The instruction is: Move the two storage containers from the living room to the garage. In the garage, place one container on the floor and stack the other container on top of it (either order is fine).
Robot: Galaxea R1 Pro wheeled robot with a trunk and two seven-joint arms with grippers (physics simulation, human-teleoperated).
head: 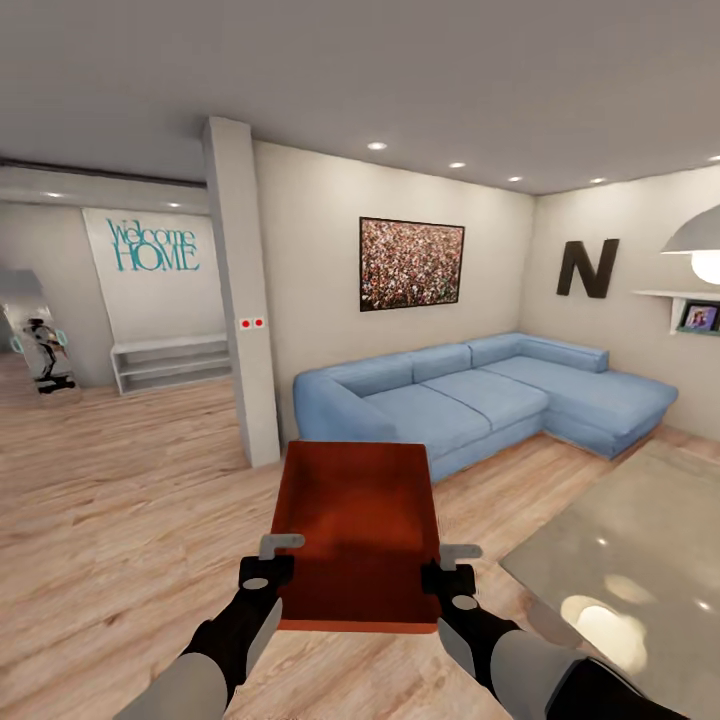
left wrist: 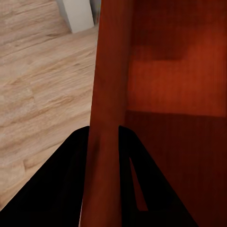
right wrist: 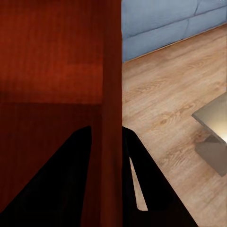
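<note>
Orange-red, thin-walled, lidless rectangular storage container [head: 358, 530] is hanging between both tools: left tool [head: 266, 573] is pinching its left wall, right tool [head: 447, 577] its right wall, above light wood plank floor [head: 120, 500].

Matt orange-red container [head: 360, 520] with smooth plain walls; light wood plank floor [head: 130, 500]; soft blue cloth sofa [head: 480, 395]; glossy grey table [head: 640, 560].

Light plank floor [head: 120, 520]; blue corner sofa [head: 480, 395] against pale walls; grey table [head: 640, 560]; framed picture [head: 411, 263].
</note>
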